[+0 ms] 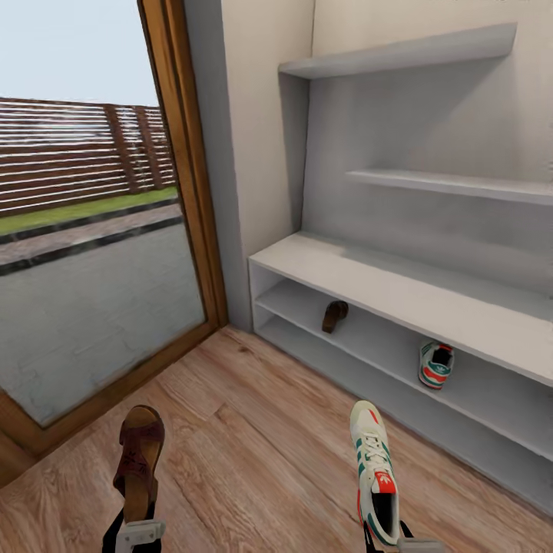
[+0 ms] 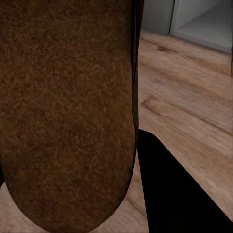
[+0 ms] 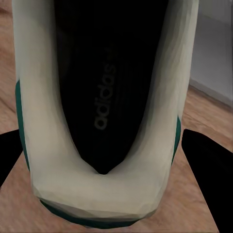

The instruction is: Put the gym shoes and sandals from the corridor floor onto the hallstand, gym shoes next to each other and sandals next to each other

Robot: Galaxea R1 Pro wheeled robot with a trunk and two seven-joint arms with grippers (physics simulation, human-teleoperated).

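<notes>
My left gripper [image 1: 139, 531] is shut on a brown sandal [image 1: 139, 461], held above the corridor floor [image 1: 253, 461] at the lower left; its brown sole [image 2: 68, 111] is close up in the left wrist view beside one black finger [image 2: 170, 194]. On the lower right, the right gripper [image 1: 393, 544] is shut on the heel of a white gym shoe [image 1: 374, 468] with green stripes, and black fingers [image 3: 208, 170] flank that heel [image 3: 102, 194]. The hallstand [image 1: 399, 296] stands ahead on the right. A second sandal [image 1: 335, 315] and a second gym shoe [image 1: 435, 364] stand apart on what looks like its upper open shelf.
A tall glass door with a wooden frame [image 1: 188, 169] fills the left side, with a fence and paving outside. Wood plank floor lies between me and the rack. Two narrow upper shelves [image 1: 430, 54] hang on the rack's back panel.
</notes>
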